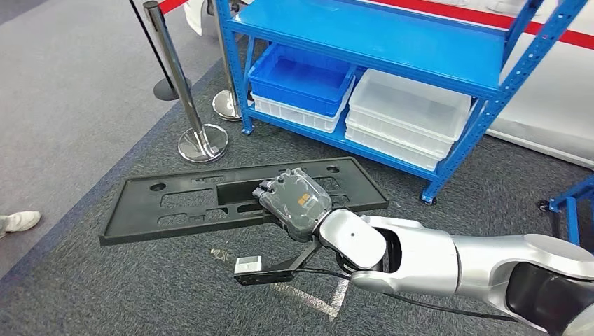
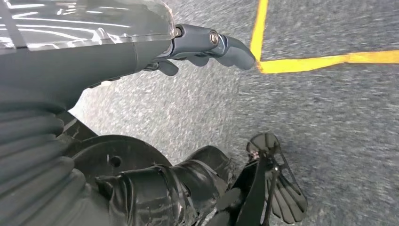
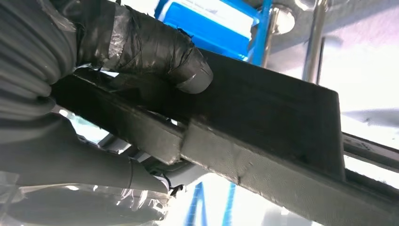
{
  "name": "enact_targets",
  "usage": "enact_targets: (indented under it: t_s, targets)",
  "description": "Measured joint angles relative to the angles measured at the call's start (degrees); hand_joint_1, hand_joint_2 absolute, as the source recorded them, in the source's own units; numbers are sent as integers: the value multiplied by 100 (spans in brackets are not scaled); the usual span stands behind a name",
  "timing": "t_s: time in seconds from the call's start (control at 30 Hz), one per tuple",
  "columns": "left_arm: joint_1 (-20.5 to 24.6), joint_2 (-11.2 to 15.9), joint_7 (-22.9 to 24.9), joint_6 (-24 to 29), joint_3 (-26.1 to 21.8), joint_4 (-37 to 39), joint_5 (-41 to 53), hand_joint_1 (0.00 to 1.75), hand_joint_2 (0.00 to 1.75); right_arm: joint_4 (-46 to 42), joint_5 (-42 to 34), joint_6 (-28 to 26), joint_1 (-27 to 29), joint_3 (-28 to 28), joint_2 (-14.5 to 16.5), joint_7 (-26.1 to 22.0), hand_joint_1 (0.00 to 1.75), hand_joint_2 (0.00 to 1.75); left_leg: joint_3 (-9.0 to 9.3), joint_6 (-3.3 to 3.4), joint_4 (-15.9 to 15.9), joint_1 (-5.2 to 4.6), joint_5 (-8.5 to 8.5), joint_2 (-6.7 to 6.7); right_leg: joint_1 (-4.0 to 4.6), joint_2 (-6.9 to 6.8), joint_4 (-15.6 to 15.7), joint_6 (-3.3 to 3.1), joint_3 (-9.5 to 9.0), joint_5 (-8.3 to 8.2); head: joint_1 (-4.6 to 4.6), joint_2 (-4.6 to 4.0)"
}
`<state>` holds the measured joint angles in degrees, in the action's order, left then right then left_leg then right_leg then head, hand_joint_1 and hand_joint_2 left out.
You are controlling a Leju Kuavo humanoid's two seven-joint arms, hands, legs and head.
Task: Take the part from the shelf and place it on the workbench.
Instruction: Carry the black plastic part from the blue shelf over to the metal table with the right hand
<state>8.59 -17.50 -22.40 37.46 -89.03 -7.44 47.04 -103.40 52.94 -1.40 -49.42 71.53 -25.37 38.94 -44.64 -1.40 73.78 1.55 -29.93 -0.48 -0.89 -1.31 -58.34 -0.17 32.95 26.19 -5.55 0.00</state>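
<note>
The part is a long flat black plastic panel (image 1: 175, 203) with cut-outs, held level above the grey carpet in front of the blue shelf (image 1: 392, 42). My right hand (image 1: 295, 203) grips its near long edge near the middle. In the right wrist view the taped thumb (image 3: 155, 47) presses on one face of the panel (image 3: 282, 122) while the fingers wrap the other side. My left hand (image 2: 207, 44) hangs over the carpet with its fingers loosely curled, holding nothing.
The shelf's lower level carries a blue bin (image 1: 301, 77) on a white bin and stacked clear bins (image 1: 406, 115). Two chrome stanchions (image 1: 199, 140) stand left of the shelf. A white shoe (image 1: 17, 222) shows at the left edge. Yellow floor tape (image 2: 320, 61) lies below the left hand.
</note>
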Motion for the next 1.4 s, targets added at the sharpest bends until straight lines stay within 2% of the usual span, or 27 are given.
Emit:
enact_targets:
  t_s: [0.03,0.07,0.13,0.2,0.27,0.3,0.37,0.43,0.47,0.5,0.53,0.57,0.6,0.67,0.73,0.8,0.87,0.93,1.0,1.03,1.07,1.1,1.17,1.23,1.3,1.33,1.4]
  targets:
    - [-3,1,-99,72,3,-1,25,0,175,-20,33,83,41,-12,-35,30,175,175,33,22,-59,-8,91,20,20,-90,-5,-8,-13,16,-2,0]
    - [-7,2,-228,138,5,-2,33,0,175,-49,63,166,71,-35,-73,57,175,175,184,55,-341,-24,263,70,36,-171,-10,-10,-31,36,-2,0]
    - [-7,4,-474,194,7,-3,5,0,175,-128,99,371,96,-131,-157,90,175,175,571,144,-1075,-105,539,331,75,-306,-27,8,-59,81,0,0]
    - [5,10,-630,169,7,-3,-23,0,175,-210,96,726,88,-270,-248,104,175,175,749,220,-1431,-181,601,494,116,-428,-36,44,-74,114,-8,0]
    - [10,20,-584,97,7,-3,-44,0,175,-269,42,1220,29,-393,-305,108,175,175,747,270,-1469,-193,612,377,139,-564,-13,83,-102,125,-17,0]
    - [8,26,-502,41,7,-3,-57,0,175,-287,0,1479,-27,-447,-322,108,175,175,756,299,-1505,-178,631,307,129,-570,-16,106,-110,149,-17,0]
    - [2,32,-248,-112,7,-3,-88,0,175,-304,-96,1941,-185,-566,-360,112,175,175,786,359,-1576,-141,673,184,93,-332,-242,150,-18,323,-28,0]
    - [-2,28,108,-246,6,-3,-140,0,175,-306,-196,2384,-389,-702,-398,117,175,175,794,390,-1602,-126,695,62,70,1,-934,182,309,663,-44,0]
    - [-5,25,280,-294,4,-3,-180,0,175,-303,-230,2560,-474,-774,-411,119,175,175,794,395,-1602,-125,698,-13,68,77,-1328,194,508,796,-50,0]
    - [-9,22,409,-326,3,-3,-223,0,175,-298,-247,2686,-527,-842,-424,121,175,175,799,395,-1599,-122,698,-97,65,108,-1594,205,655,832,-49,0]
    - [-16,18,491,-349,1,-3,-265,0,175,-294,-256,2765,-557,-910,-439,123,175,175,808,392,-1592,-117,695,-191,57,123,-1650,213,716,747,-50,0]
    - [-24,12,535,-364,0,-3,-298,0,175,-291,-261,2833,-589,-976,-455,125,175,175,818,384,-1581,-111,689,-286,43,146,-1471,219,676,549,-49,0]
    - [-28,5,561,-373,-1,-3,-335,0,175,-290,-255,2908,-629,-1041,-472,125,175,175,825,370,-1565,-104,678,-377,19,212,-1112,226,558,284,-49,0]
    - [-29,-4,574,-378,-2,-3,-434,0,175,-290,-192,3130,-690,-1204,-517,125,175,175,796,325,-1515,-97,659,-551,-40,513,-403,232,299,-58,-42,0]
    - [-27,-11,498,-380,-2,-3,-576,0,175,-294,-82,3404,-640,-1449,-589,125,175,175,719,259,-1485,-75,675,-705,-52,675,-126,213,187,-64,-36,0]
    - [-44,-18,328,-378,-4,-4,-696,0,175,-320,-1,3647,-517,-1766,-661,125,175,175,650,187,-1486,-59,704,-804,-49,534,-69,162,151,-49,-34,0]
    - [-63,-20,154,-366,-7,-5,-760,0,175,-376,26,3808,-408,-2090,-740,129,175,175,538,133,-1288,-98,581,-540,-68,376,-17,89,108,-69,-8,0]
    - [-62,-20,53,-356,-8,-6,-786,0,175,-438,26,3874,-324,-2378,-838,134,175,175,247,100,-660,-121,260,-139,-54,219,6,28,82,-67,18,0]
    - [-54,-20,12,-356,-8,-6,-796,0,175,-487,31,3912,-249,-2601,-906,133,175,175,-67,94,-4,-107,27,-5,-26,61,-2,3,76,-48,21,0]
    - [-52,-20,-10,-360,-8,-6,-796,0,175,-511,41,3936,-210,-2685,-923,132,175,175,-107,104,89,-105,45,15,-14,-14,-7,-3,68,-36,22,0]
    - [-53,-20,-40,-369,-8,-6,-796,0,175,-539,56,3967,-176,-2757,-936,131,175,175,-37,126,-36,-109,157,33,-2,-82,-9,-4,55,-23,22,0]
    - [-54,-20,-75,-387,-8,-6,-795,0,175,-574,69,4007,-149,-2824,-944,129,175,175,132,164,-349,-125,332,81,10,-146,-10,-2,35,-6,22,0]
    - [-49,-19,-143,-450,-8,-5,-789,0,175,-649,81,4097,-121,-2969,-968,125,175,175,542,271,-1114,-216,588,343,45,-276,-11,15,-6,34,23,0]
    - [-35,-18,-171,-512,-7,-5,-771,0,175,-703,81,4171,-118,-3116,-1002,124,175,175,732,348,-1483,-295,626,476,80,-419,-3,52,-30,66,20,0]
    - [-32,-19,-174,-542,-6,-5,-753,0,175,-740,80,4206,-118,-3233,-1020,125,175,175,753,387,-1549,-289,638,330,104,-563,20,89,-58,92,17,0]
    - [-36,-20,-175,-550,-6,-5,-747,0,175,-758,79,4215,-118,-3281,-1021,123,175,175,777,413,-1597,-272,657,255,98,-534,-1,107,-66,137,15,0]
    - [-42,-21,-179,-555,-6,-5,-744,0,175,-798,74,4224,-118,-3387,-1029,117,175,175,837,474,-1684,-229,699,131,62,-257,-337,135,64,369,9,0]
